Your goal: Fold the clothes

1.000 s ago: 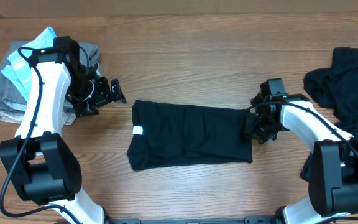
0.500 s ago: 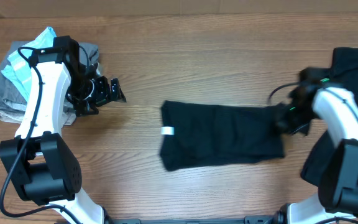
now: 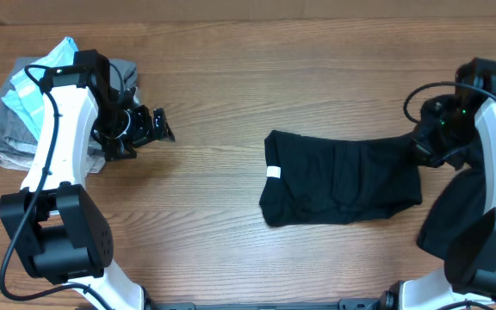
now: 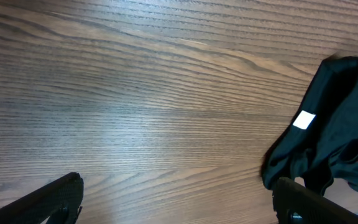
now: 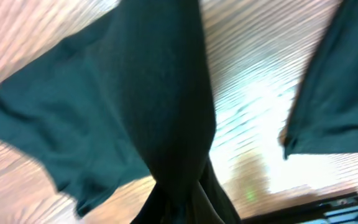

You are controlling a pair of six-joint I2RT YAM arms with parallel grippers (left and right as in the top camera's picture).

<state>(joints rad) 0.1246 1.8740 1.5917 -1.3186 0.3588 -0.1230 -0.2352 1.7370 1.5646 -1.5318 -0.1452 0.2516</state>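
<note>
The folded T-shirt [image 3: 343,176] is laid right of centre on the table [image 3: 231,52], its right end clamped in the right gripper [image 3: 421,150]. The left gripper [image 3: 153,127] is held spread apart at the left, beside a grey-blue pile [image 3: 20,108]; more black clothes [image 5: 334,93] are heaped far right.

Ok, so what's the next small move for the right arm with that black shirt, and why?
Probably carry the pinched end left toward the white tag, halving the strip. The right fingers are shut on the raised right end of the T-shirt, the rest of which lies flat as a long folded band.
</note>
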